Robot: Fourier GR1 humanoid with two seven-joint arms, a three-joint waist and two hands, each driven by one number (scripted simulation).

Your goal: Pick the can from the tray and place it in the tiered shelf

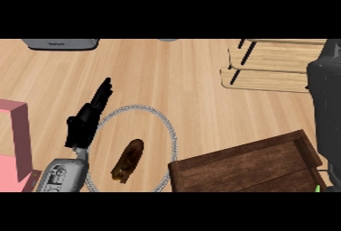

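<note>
Tray (pixel 246 158): dark brown wood, raised rim, can not visible. Tiered shelf (pixel 273 63): pale wood. Left hand (pixel 90 115): fingers straight. Right hand: unclear.

Tray (pixel 246 167) sits before the tiered shelf (pixel 273 67), right of the plate (pixel 170 131)
</note>
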